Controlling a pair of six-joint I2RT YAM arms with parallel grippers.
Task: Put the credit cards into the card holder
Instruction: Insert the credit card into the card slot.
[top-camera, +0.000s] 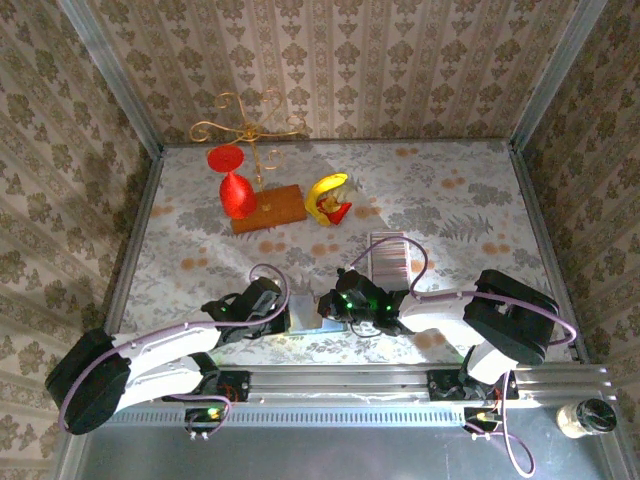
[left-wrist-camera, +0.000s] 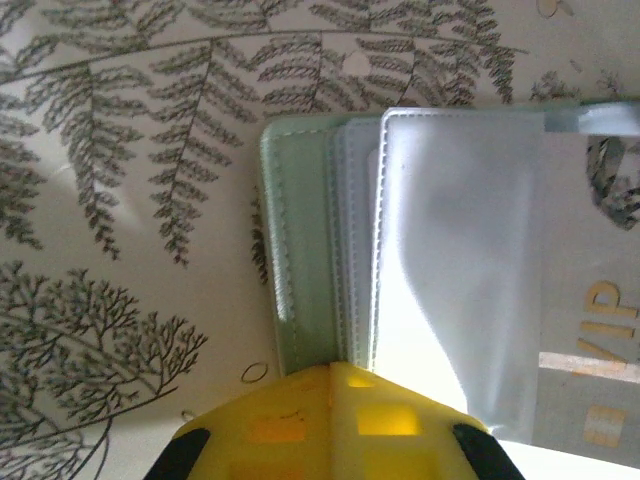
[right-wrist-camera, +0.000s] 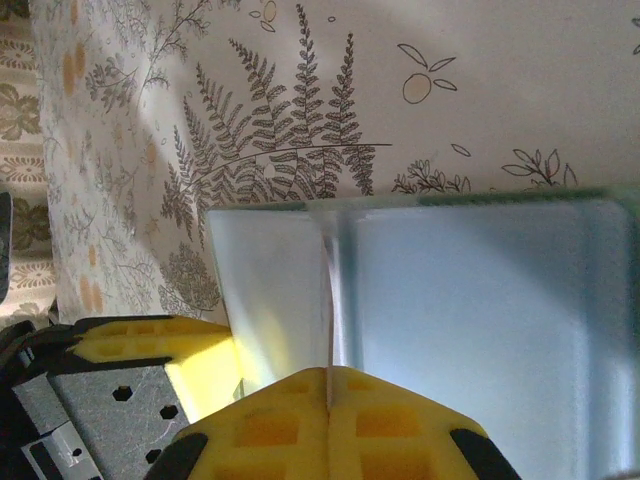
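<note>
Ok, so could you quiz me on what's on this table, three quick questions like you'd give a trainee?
1. True or false: the strip of credit cards lies on the table, apart from the card holder.
2. Which thing sits nearest the red goblet? A) the wooden block B) the credit cards C) the card holder
3. Fill in: the left gripper and the right gripper are both shut on the ____.

Key: 1 true; 2 A; 3 card holder.
</note>
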